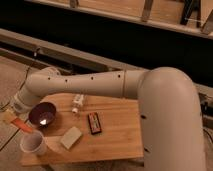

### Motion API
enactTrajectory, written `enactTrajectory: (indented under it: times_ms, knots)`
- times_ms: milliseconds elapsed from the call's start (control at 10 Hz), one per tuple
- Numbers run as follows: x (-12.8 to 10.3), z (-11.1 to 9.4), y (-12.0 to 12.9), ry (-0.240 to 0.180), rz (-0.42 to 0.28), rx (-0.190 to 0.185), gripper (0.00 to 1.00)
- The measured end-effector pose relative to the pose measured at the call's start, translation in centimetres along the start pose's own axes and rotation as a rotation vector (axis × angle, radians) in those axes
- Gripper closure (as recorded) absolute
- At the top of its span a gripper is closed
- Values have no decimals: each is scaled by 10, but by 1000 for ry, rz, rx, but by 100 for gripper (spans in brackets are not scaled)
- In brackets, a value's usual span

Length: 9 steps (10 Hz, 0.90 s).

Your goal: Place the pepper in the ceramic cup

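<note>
The pepper (23,126), a small orange-red piece, hangs in the air just past the table's left edge, above and slightly left of the white ceramic cup (32,143). The cup stands upright on the table's front left corner. My gripper (12,118) is at the far left end of the long white arm and is shut on the pepper's left end. The gripper is left of the dark purple bowl (42,114) and partly hidden by the arm's wrist.
On the wooden table (115,142) lie a black-and-red bar (94,123), a tan block (71,137) and a small white bottle (77,103). My arm spans the table's back edge. Dark rails run behind it.
</note>
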Motion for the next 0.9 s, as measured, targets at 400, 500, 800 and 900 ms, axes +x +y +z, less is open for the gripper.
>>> enactTrajectory:
  times_ms: [400,500,800,900]
  knots:
    - [1,11,8,-8,-10,-41,100]
    - [2,16,11,-12,-19,-56,100]
    - [11,27,12,-24,-33,-87,100]
    - [14,29,11,-25,-31,-92,100]
